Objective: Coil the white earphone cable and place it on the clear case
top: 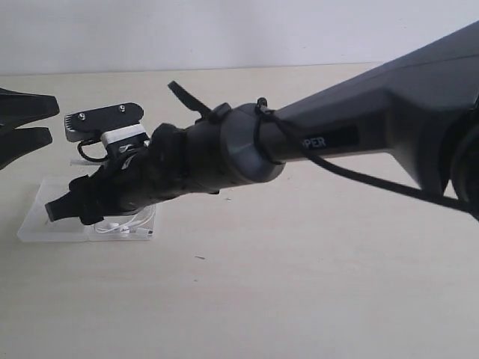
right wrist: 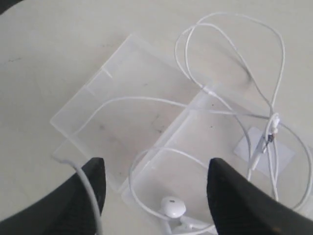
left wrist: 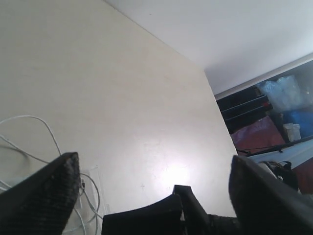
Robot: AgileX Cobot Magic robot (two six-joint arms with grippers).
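Clear case [top: 39,218] lay opened flat on the worktop [top: 299,284], on its left part, well in from the far edge. The worktop's left edge was out of shot. Right wrist view showed both hinged halves side by side, with a small white label [right wrist: 264,149] on one half.

White earphone cable [right wrist: 142,99] was loose, not coiled. Strands crossed both halves, and big loops spilled off the case onto bare worktop toward the far edge. One earbud [right wrist: 172,206] sat on the labelled half near its edge. A small inline piece hung where strands met just beside the label, too small to tell what it was.

Right arm [top: 359,127] reached across the worktop from the right side. Right gripper [top: 67,212] was low over the case with jaws spread apart and nothing pinched between them. One strand ran right along the inner edge of one finger [right wrist: 90,188]; I could not tell if it touched.

Left gripper [top: 55,120] was near the worktop's left side, closer to the far edge than the case, and apart from it. Its jaws were wide apart and held nothing. Left wrist view showed cable loops on the worktop beside one finger [left wrist: 54,191].
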